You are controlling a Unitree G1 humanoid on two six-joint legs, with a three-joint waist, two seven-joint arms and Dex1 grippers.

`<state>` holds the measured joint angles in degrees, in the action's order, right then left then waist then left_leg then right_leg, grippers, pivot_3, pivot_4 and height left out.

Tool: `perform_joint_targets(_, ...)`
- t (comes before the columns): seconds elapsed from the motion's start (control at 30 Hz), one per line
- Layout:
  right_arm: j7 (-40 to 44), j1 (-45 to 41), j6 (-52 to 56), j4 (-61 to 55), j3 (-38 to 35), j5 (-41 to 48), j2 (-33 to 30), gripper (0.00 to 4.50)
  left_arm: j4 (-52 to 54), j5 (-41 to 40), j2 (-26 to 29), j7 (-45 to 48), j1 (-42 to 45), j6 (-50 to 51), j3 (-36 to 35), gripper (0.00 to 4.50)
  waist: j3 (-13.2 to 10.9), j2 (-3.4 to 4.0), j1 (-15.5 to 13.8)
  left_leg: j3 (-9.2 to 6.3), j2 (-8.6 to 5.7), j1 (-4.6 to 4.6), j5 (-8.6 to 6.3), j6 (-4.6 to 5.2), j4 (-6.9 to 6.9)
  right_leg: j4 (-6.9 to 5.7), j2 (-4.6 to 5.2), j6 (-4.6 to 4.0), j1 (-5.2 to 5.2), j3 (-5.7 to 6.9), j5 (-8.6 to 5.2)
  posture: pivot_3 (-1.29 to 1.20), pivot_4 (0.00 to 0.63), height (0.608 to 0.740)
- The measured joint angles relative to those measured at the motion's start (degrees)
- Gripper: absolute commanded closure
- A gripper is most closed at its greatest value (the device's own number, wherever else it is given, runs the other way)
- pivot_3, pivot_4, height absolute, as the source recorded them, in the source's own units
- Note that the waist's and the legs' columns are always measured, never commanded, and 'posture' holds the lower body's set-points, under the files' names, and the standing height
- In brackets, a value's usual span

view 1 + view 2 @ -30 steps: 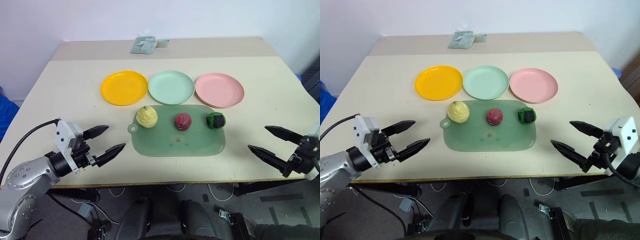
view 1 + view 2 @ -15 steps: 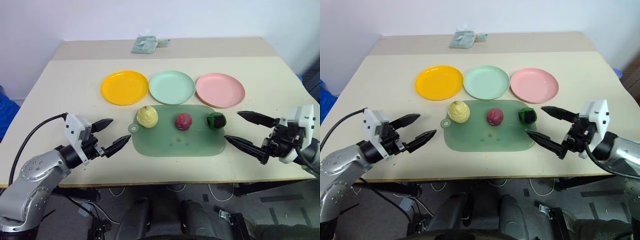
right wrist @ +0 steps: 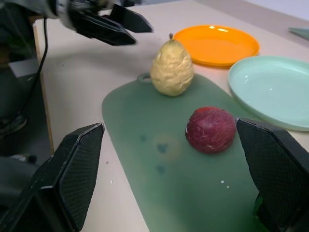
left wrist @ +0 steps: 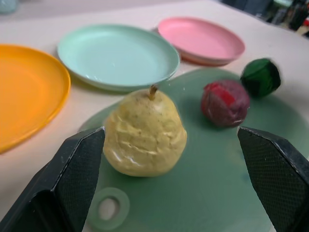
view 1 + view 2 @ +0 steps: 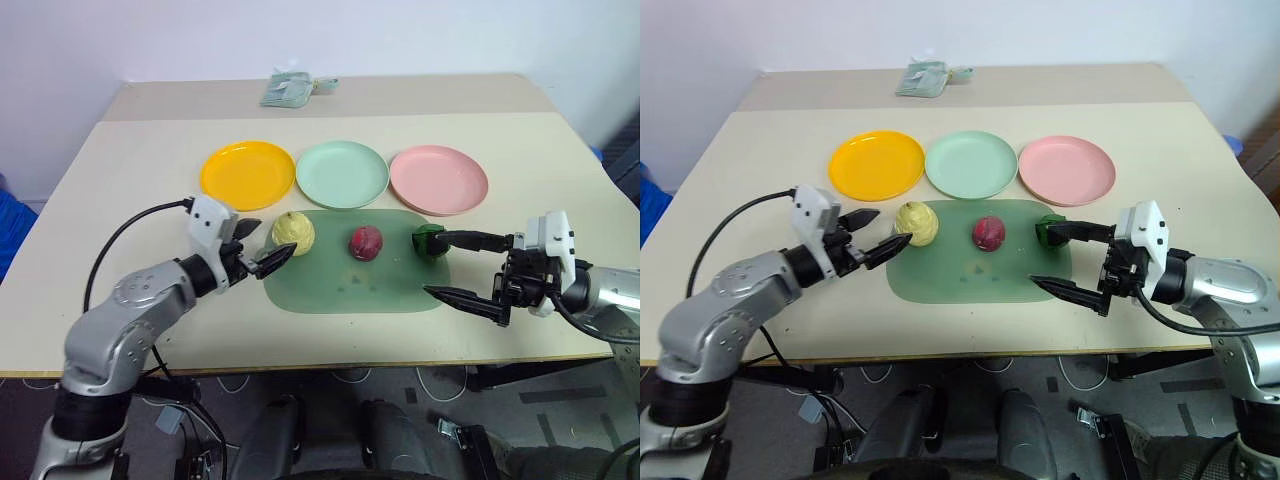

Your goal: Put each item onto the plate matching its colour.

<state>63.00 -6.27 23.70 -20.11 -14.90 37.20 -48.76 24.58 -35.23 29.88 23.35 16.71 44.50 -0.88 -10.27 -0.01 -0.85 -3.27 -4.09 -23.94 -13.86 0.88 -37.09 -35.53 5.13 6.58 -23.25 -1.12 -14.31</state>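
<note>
A pale yellow pear, a dark red lump and a dark green lump sit in a row on a translucent green mat. Behind the mat lie the orange-yellow plate, the mint green plate and the pink plate, all bare. My left gripper is open just left of the pear, which sits ahead of its fingers in the left wrist view. My right gripper is open at the mat's right end, its upper finger beside the green lump.
A crumpled pale green bundle lies at the far edge of the beige table. The table's front edge runs close below both arms. In the right wrist view the red lump lies between the fingers.
Both arms have swung inward from the table's sides to the mat: the left gripper towards the pear, the right towards the green lump. The items have not moved.
</note>
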Motion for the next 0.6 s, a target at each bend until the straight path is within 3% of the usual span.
perform_joint_targets(0.37,1.6,-0.9,-2.2,1.6,1.0,-1.2,0.4,0.04,-5.6,6.7,-6.7,-4.4,4.6,0.1,2.7,0.0,0.0,0.0,-0.1,-0.03,-0.03,-0.01,0.0,-0.01,-0.03,-0.03,0.02,0.07,0.0,0.0,0.04,0.0,0.15,0.74)
perform_joint_targets(0.6,1.0,-0.1,-2.8,1.6,1.0,-1.5,0.6,0.04,-7.2,8.7,-7.6,-4.4,5.9,0.7,3.8,0.0,0.0,0.0,0.0,-0.03,-0.03,0.0,0.02,-0.04,-0.04,-0.2,0.01,0.12,-0.07,-0.01,0.07,0.0,0.15,0.74)
